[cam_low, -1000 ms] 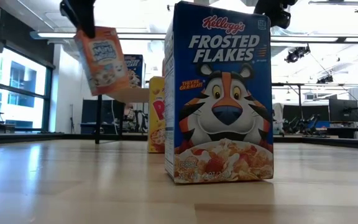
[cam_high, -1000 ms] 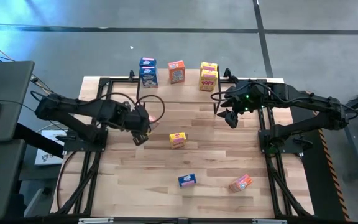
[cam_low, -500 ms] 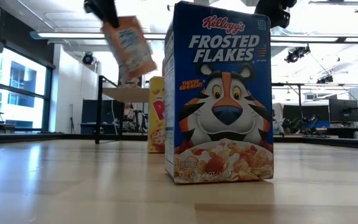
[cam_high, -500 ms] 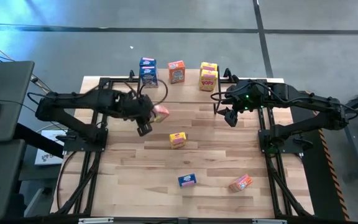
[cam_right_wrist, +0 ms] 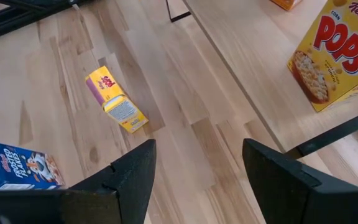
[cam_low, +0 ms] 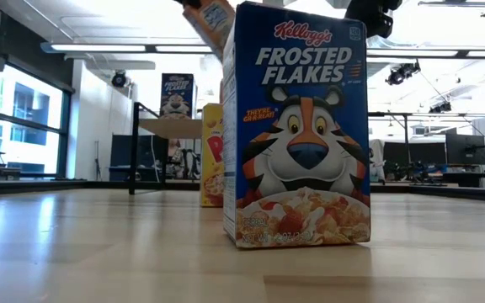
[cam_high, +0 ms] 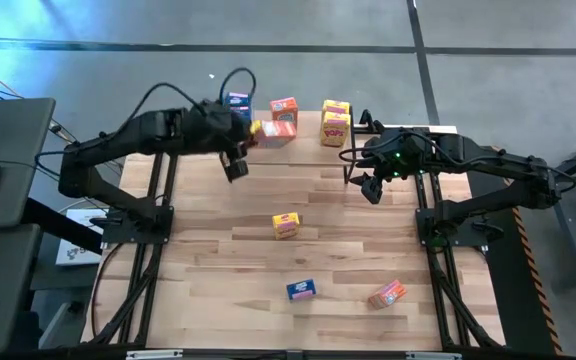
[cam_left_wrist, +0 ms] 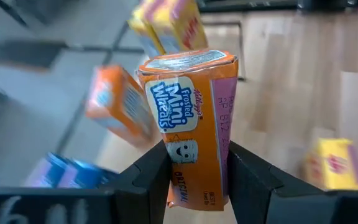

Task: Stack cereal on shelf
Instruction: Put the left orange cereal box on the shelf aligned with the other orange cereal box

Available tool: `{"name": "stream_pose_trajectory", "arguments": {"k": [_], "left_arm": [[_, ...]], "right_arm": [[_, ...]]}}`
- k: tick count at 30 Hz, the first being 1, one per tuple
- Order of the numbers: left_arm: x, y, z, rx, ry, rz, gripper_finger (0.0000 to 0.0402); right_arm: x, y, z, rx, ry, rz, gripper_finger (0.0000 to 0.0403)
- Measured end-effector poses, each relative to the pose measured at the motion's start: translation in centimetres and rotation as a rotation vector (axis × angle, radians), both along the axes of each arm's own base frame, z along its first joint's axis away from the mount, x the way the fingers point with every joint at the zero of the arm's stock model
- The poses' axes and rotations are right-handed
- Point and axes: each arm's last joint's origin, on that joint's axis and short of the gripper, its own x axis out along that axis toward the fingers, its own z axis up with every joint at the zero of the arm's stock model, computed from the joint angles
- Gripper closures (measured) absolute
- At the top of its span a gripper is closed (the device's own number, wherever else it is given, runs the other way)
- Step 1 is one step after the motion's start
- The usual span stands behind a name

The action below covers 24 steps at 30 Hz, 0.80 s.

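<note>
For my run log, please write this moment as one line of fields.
left gripper: shut on Mini-Wheats box, over shelf | right gripper: open, empty, near shelf | table: three boxes loose

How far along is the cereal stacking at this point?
Done: blue, orange and yellow boxes already stand on the shelf. In hand: the left hand grips a Mini-Wheats box near the shelf. Left: a yellow box, blue box and orange box on the table; right hand empty.
</note>
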Motion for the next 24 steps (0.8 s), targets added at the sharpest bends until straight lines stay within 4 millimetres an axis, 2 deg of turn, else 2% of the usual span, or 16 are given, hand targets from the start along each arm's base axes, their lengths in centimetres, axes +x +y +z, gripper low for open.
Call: {"name": "stream_pose_trajectory", "arguments": {"k": [8, 24], "left_arm": [[1.1, 3.0, 1.2, 0.149, 0.03, -0.033, 0.0275], [4.6, 6.3, 0.7, 0.078, 0.172, -0.084, 0.0275]], "right_arm": [[0.0, 0.0, 0.0, 0.0, 0.0, 0.0, 0.0171], [0.0, -0.2, 0.0, -0.044, 0.007, -0.051, 0.0171]]}}
